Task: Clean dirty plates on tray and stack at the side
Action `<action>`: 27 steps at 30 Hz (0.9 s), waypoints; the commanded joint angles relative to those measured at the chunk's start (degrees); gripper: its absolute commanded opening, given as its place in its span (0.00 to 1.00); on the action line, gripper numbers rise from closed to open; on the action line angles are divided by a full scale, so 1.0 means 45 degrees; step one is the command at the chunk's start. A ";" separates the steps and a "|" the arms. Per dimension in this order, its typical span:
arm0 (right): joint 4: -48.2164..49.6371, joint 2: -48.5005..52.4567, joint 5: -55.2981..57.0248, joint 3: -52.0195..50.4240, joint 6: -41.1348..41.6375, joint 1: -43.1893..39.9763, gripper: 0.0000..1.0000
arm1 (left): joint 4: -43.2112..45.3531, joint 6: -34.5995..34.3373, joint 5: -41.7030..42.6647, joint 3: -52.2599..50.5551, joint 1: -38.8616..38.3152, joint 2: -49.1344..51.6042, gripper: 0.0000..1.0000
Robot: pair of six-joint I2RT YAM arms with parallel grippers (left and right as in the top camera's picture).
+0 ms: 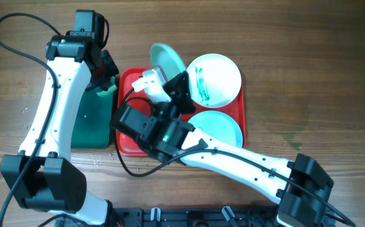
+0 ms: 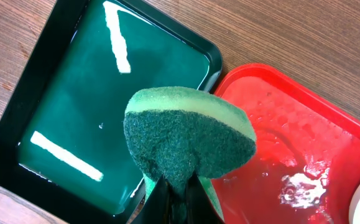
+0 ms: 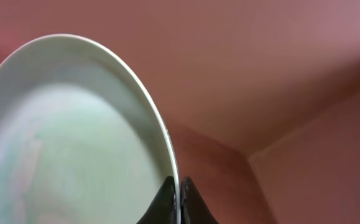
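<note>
Overhead: streaked plate (image 1: 214, 79) and pale plate (image 1: 217, 126) flat on the right half of the red tray (image 1: 127, 142); third plate (image 1: 166, 62) tilted over its far edge; dark green tray (image 1: 92, 123) just beside, on the tabletop (image 1: 314, 63).
Left wrist: left fingers (image 2: 156, 205) clenched on a green sponge (image 2: 189, 140), over where the two trays meet.
Right wrist: right fingers (image 3: 166, 205) pinching the third plate's rim.

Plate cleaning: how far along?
Done: no plates stacked beside the red tray yet. In hand: right tool clamps the tilted plate by its rim; left tool holds the sponge. Left: smeared plate and pale plate lie on the tray.
</note>
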 commanded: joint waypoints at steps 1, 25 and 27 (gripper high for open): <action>-0.0073 -0.0248 -0.6334 -0.0034 -0.0126 -0.1078 0.04 | -0.0010 -0.0223 0.0078 -0.0058 0.0063 -0.0073 0.04; 0.1443 0.3517 -2.0575 0.0253 -0.1933 -0.5435 0.76 | 0.0053 -0.0223 0.0228 -0.0058 0.0063 -0.0073 0.04; 0.1953 0.3759 -2.0604 0.0253 -0.2001 -0.5416 0.76 | 0.0058 -0.0223 0.0364 -0.0058 0.0063 -0.0073 0.04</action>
